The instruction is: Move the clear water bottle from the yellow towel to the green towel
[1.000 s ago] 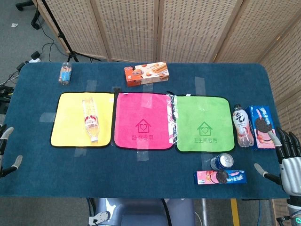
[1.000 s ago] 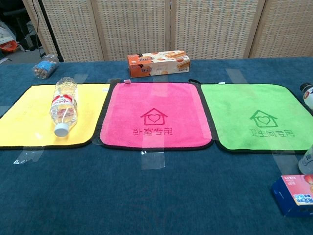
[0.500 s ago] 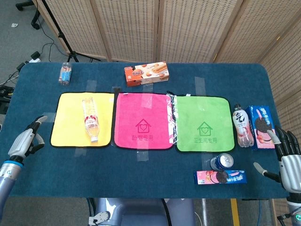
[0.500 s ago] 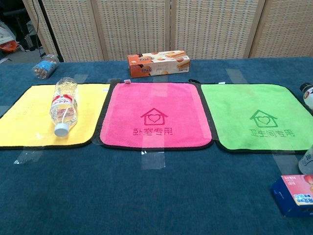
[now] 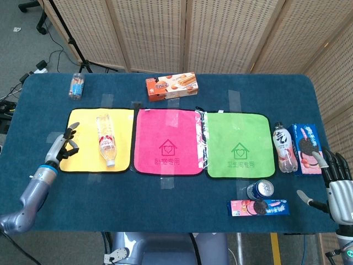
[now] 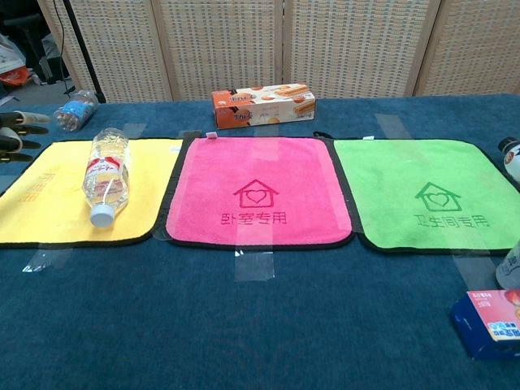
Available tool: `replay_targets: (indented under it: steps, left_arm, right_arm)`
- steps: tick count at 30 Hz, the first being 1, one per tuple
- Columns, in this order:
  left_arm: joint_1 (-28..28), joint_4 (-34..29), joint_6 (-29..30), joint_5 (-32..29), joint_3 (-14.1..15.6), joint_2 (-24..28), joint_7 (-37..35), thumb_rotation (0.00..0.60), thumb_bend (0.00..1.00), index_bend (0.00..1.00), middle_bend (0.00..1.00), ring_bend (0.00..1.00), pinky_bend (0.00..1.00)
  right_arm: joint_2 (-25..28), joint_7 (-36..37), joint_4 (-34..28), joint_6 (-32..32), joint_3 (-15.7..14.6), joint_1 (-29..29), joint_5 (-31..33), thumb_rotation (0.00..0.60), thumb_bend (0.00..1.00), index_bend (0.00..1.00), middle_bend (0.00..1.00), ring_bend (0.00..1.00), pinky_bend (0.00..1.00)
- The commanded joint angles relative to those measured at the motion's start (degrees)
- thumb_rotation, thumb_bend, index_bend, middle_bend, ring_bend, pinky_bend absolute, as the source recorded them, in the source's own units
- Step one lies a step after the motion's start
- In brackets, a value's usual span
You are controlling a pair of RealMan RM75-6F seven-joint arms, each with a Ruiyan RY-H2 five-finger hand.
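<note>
We hold our left hand point(image 5: 62, 148), fingers apart and empty, over the left edge of the square yellow towel point(image 5: 83, 144), ready to reach the clear plastic water bottle point(image 5: 106, 139) lying on it, while our right hand point(image 5: 337, 185) waits spread and empty, off the flat green towel point(image 5: 239, 144).

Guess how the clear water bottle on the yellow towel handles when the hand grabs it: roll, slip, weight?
The clear water bottle lies on its side on the yellow towel, so a sideways nudge would probably roll it. Its smooth plastic may slip in the left hand, which is open beside it. It looks mostly empty, so likely light and squeezable.
</note>
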Motion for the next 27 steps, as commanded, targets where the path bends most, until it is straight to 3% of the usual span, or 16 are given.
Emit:
replay_targets:
  steps: [1, 10, 18, 27]
  left_arm:
    - [-1.7, 0.8, -0.9, -1.7, -0.8, -1.8, 1.6, 0.6, 1.0, 0.0, 0.0, 0.0, 0.0]
    - [-3.7, 2.7, -0.2, -7.5, -1.6, -6.3, 5.5, 0.6, 1.0, 0.0, 0.0, 0.0, 0.0]
    - [-3.1, 6.5, 3.4, -13.4, -5.8, -12.7, 2.8, 0.6, 1.0, 0.0, 0.0, 0.0, 0.0]
    - [-4.1, 8.0, 2.4, -15.9, -8.3, -16.6, 2.9, 0.6, 1.0, 0.0, 0.0, 0.0, 0.0]
  right_arm:
    - [0.0, 0.0, 0.0, -0.1, 0.0, 0.0, 0.1, 0.6, 0.0, 0.0, 0.0, 0.0, 0.0]
    - [0.2, 0.7, 0.1, -0.5, 0.2, 0.2, 0.6, 0.6, 0.0, 0.0, 0.0, 0.0, 0.0]
    - [0.6, 1.8, 0.2, -1.0, 0.2, 0.3, 0.9, 0.6, 0.0, 0.0, 0.0, 0.0, 0.0]
    - [0.7, 1.8, 0.0, -1.0, 0.0, 0.3, 0.7, 0.6, 0.0, 0.0, 0.0, 0.0, 0.0]
